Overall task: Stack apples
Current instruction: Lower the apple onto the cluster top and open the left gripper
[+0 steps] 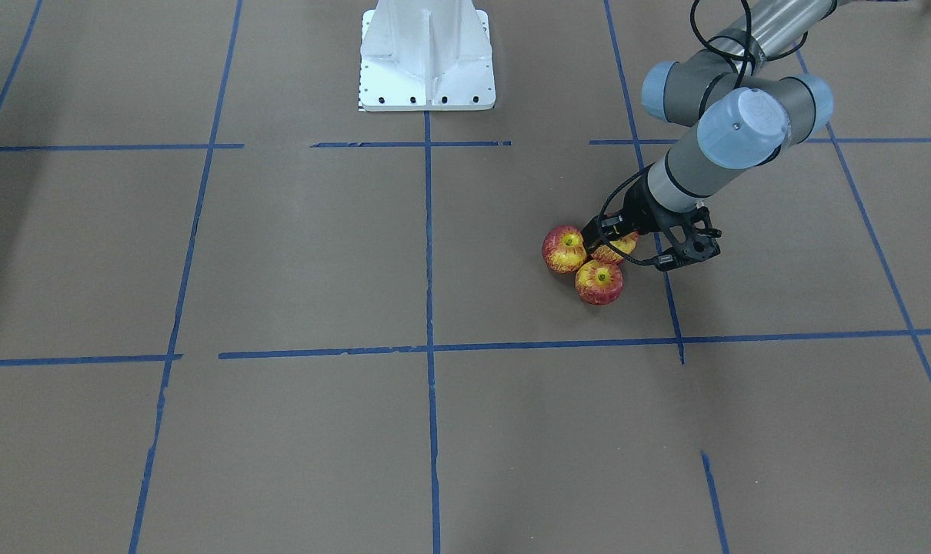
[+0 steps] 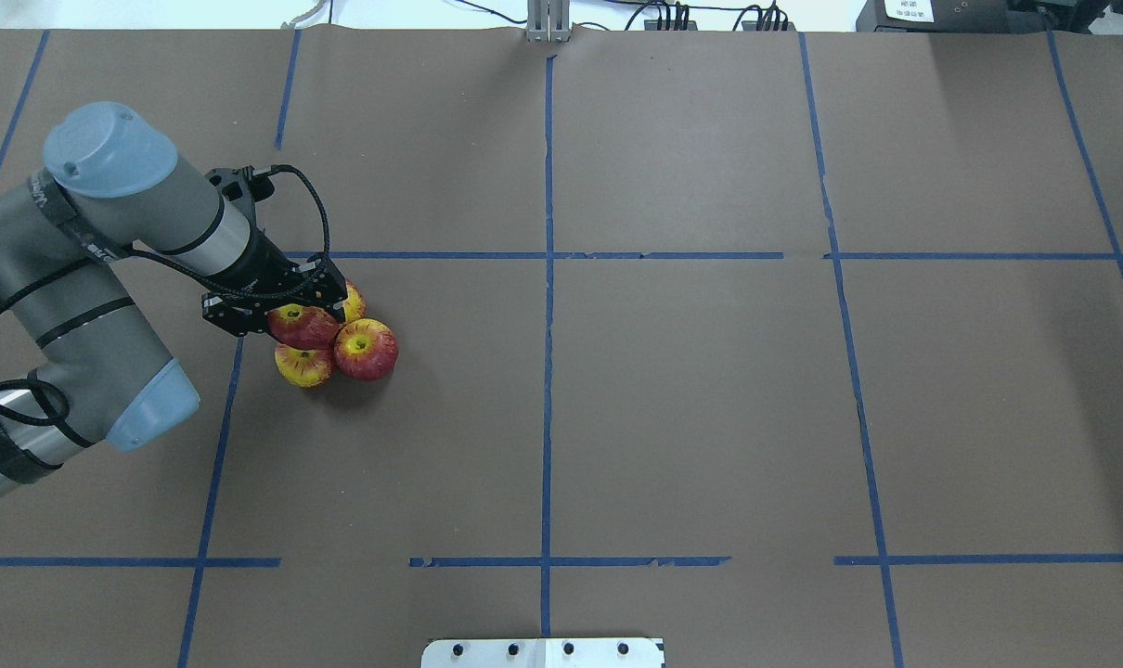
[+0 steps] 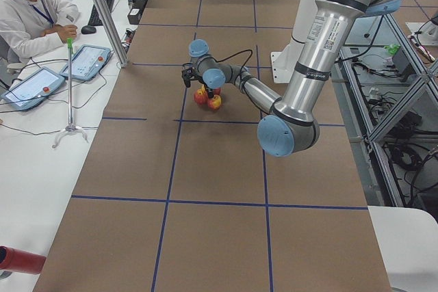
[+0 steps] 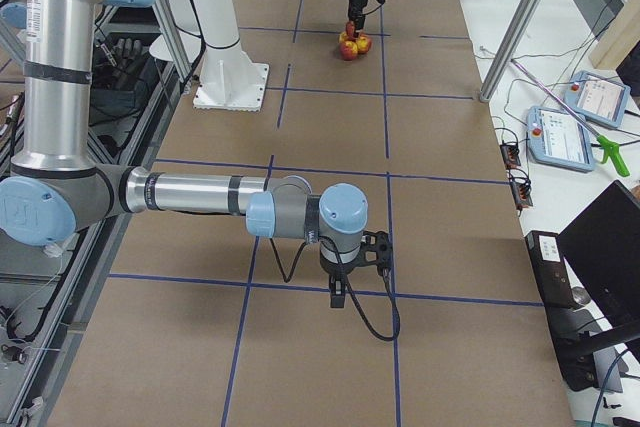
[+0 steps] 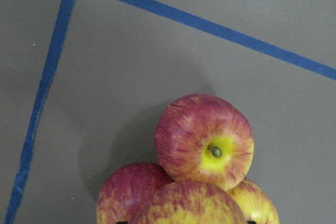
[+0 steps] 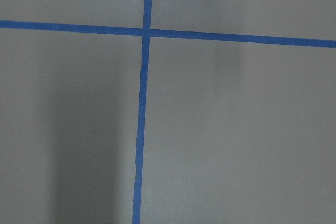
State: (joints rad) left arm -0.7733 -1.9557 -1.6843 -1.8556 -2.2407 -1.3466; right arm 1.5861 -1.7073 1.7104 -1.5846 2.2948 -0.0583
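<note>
Overhead, the left gripper (image 2: 297, 314) grips the top apple (image 2: 303, 328) between its fingers, over the three lower apples (image 2: 367, 349), which touch one another just beneath the fingertips. Front-facing, two lower apples show beside the fingers and a third apple partly shows behind them. The left wrist view shows the cluster directly below the fingers. From the right side, the right gripper (image 4: 350, 277) hangs well apart; its fingers are open. The stack looks nearly built, with only release and retreat seemingly left
</note>
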